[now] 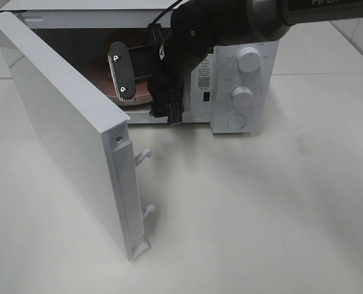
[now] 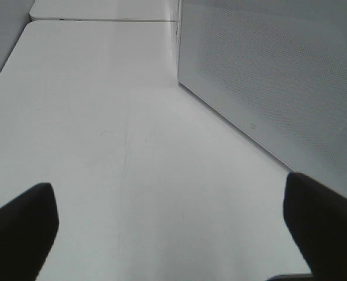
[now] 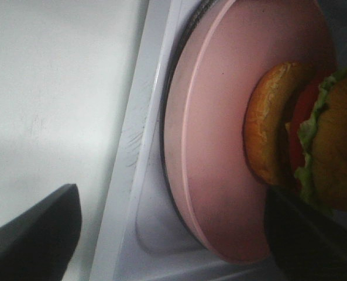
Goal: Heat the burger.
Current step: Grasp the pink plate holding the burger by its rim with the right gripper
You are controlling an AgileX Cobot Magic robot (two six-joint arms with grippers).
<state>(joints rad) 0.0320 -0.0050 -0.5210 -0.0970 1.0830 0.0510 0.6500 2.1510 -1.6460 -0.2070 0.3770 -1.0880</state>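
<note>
- The white microwave door (image 1: pixel 77 138) swings out toward the near left; its latch edge with two small hooks is the part nearest the exterior camera, over the pale white tabletop (image 1: pixel 261 214).
- Behind it the white box-shaped microwave oven (image 1: pixel 242 92) stands at the far middle, with two round silver knobs (image 1: pixel 248 59) and a round button on its right-hand panel.
- The black right gripper (image 3: pixel 173 234) reaches from the upper right into the oven's open mouth. Its jaws are spread wide, and nothing is between them.
- The round burger with a glossy golden-brown bun, green lettuce and red filling (image 3: pixel 302 134) sits on the flat round pink plate (image 3: pixel 214 146) inside the oven cavity, toward the plate's far part.
- The plate rests on the oven's turntable, close behind the white front sill.
- The black left gripper (image 2: pixel 173 234) hangs over bare tabletop beside the door's perforated panel (image 2: pixel 278 76), its fingers (image 2: pixel 21 225) spread wide and holding nothing.
</note>
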